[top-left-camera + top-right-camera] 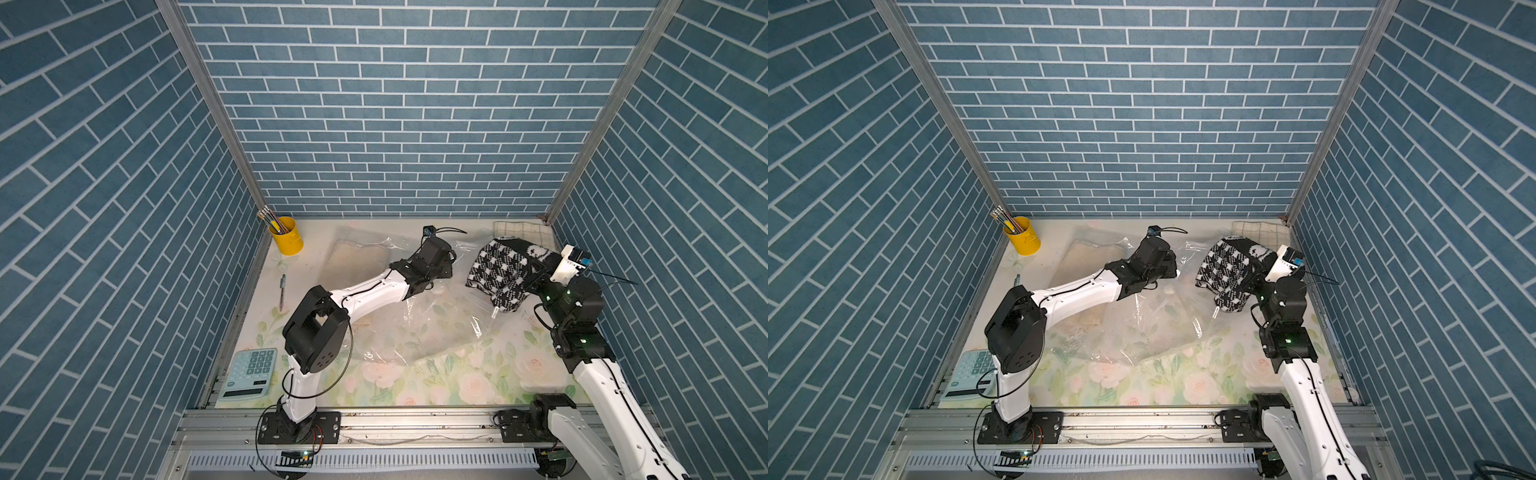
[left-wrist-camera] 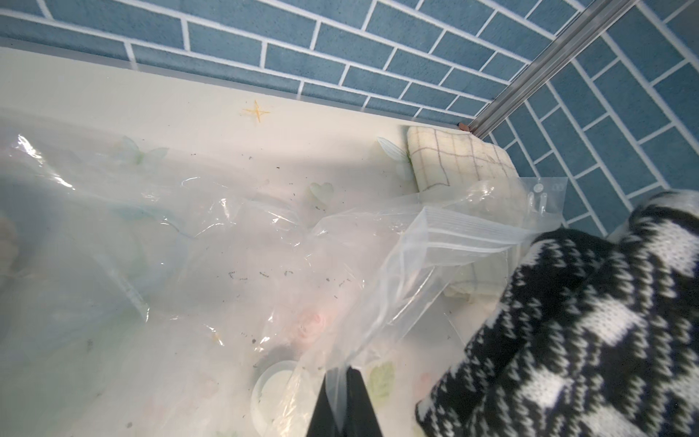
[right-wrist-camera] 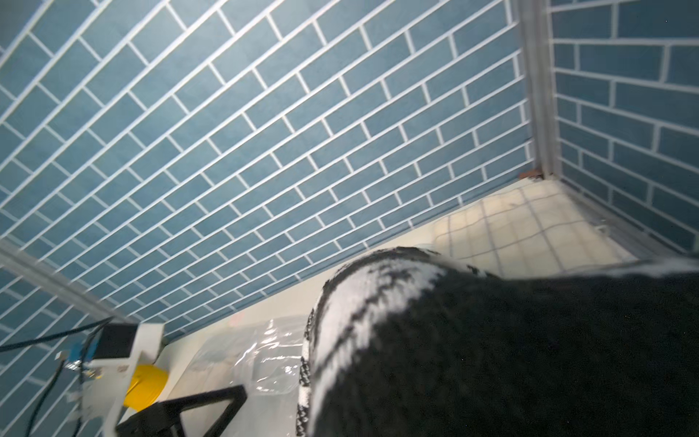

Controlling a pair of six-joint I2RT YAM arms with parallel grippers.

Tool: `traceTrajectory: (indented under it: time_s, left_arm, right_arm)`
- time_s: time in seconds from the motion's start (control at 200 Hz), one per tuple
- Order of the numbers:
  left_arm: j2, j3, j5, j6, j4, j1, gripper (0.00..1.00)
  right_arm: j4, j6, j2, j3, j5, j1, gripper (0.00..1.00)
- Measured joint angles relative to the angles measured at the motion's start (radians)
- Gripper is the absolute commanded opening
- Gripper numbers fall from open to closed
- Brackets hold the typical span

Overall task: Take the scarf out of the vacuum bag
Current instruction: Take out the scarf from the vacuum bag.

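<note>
The left gripper (image 2: 341, 378) is pinched tight on a fold of the clear vacuum bag (image 1: 419, 328), which lies crumpled across the middle of the flowered table (image 1: 457, 386). The black-and-white scarf (image 1: 498, 270) hangs bunched over the right gripper (image 1: 538, 279) at the far right, just beside the bag's open mouth. That gripper's fingers are buried in the knit, seemingly clamped on it.

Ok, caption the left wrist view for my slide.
Left gripper pinches an edge of the vacuum bag, black-and-white scarf beside its zip mouth.
</note>
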Motion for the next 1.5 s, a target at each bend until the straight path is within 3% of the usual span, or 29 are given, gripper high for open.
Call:
traceTrajectory:
  time_s: [0.17, 0.61, 0.94, 1.5]
  left_arm:
    - [-0.021, -0.005, -0.006, 0.0, -0.002, 0.0, 0.0]
    - [-0.041, -0.03, -0.031, 0.0, -0.002, 0.002, 0.0]
    - [-0.053, -0.031, -0.047, 0.0, -0.003, 0.002, 0.0]
    - [-0.164, -0.022, -0.092, 0.009, -0.038, 0.002, 0.0]
  right_arm:
    - [0.054, 0.0, -0.002, -0.023, 0.104, 0.0, 0.0]
    - [0.341, -0.029, 0.076, -0.029, 0.205, 0.007, 0.0]
    - [0.339, -0.18, 0.042, -0.029, 0.465, 0.103, 0.0]
    - [0.269, -0.184, 0.18, -0.039, 0.655, 0.111, 0.0]
